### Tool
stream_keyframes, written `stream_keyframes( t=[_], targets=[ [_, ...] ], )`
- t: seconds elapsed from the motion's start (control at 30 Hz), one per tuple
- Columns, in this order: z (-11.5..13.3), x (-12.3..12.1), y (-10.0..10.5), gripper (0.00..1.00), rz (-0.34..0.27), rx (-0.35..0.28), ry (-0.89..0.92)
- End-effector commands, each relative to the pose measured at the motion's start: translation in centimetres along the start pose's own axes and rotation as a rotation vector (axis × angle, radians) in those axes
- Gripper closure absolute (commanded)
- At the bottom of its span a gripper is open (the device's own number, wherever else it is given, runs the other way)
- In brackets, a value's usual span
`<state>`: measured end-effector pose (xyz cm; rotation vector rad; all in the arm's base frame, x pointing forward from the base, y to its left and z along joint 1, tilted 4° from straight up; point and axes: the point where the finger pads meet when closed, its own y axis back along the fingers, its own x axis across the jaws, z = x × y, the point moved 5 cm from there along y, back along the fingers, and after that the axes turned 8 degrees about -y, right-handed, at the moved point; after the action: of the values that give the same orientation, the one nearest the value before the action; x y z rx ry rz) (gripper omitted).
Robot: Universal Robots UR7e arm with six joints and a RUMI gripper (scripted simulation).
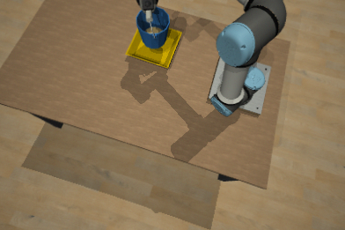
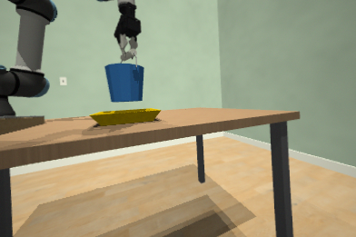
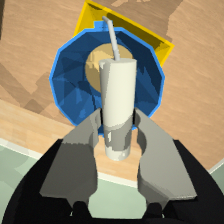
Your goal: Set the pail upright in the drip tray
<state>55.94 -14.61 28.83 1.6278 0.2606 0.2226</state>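
A blue pail (image 1: 152, 28) hangs upright from its pale handle grip (image 3: 118, 102), which my gripper (image 3: 117, 109) is shut on. In the side view the pail (image 2: 124, 82) hangs a short way above the yellow drip tray (image 2: 125, 115), with a clear gap between its base and the tray. My gripper (image 2: 128, 53) is straight above it. From above, the pail covers the far part of the tray (image 1: 155, 49). In the wrist view I look down into the pail (image 3: 107, 77), with a corner of the tray (image 3: 127, 27) behind it.
The robot's base (image 1: 239, 87) stands on a grey plate at the table's right side. The arm reaches over the table's far side. The wooden table's near edge (image 2: 182, 133) runs along the front of the side view.
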Motion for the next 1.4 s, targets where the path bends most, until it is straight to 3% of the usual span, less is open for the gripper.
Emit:
stream_keyframes(
  t=[0.0, 1.37],
  targets=[
    [0.01, 0.01, 0.09, 1.00, 0.001, -0.001, 0.000],
    [0.02, 0.01, -0.58, 1.00, 0.001, -0.001, 0.000]
  ],
)
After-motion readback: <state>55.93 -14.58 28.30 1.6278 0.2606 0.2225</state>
